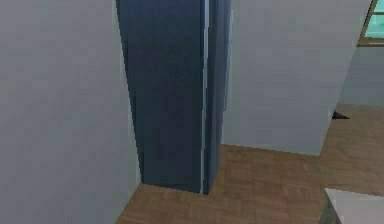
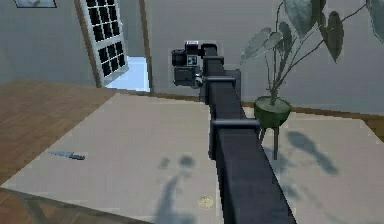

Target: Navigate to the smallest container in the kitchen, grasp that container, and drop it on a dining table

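In the arm side view the dark arm point(image 2: 235, 140) rises from the bottom edge, and the gripper point(image 2: 183, 66) sits at its far end, in front of a grey wall beside a doorway. Its far end is hard to make out, so I cannot tell whether it holds anything. A small bluish thing point(image 2: 70, 155) lies on the pale tabletop point(image 2: 130, 135) at the arm side view's left, and a tiny yellowish spot point(image 2: 205, 200) lies near the arm's base.
A tall dark blue panel point(image 1: 172, 90) stands close ahead between grey walls, on wooden floor point(image 1: 270, 185). A white corner point(image 1: 355, 205) sits at the forward view's lower right. A potted plant on a stand point(image 2: 272, 108) is right of the arm, and a glass-paned door point(image 2: 103, 35) stands at the back left.
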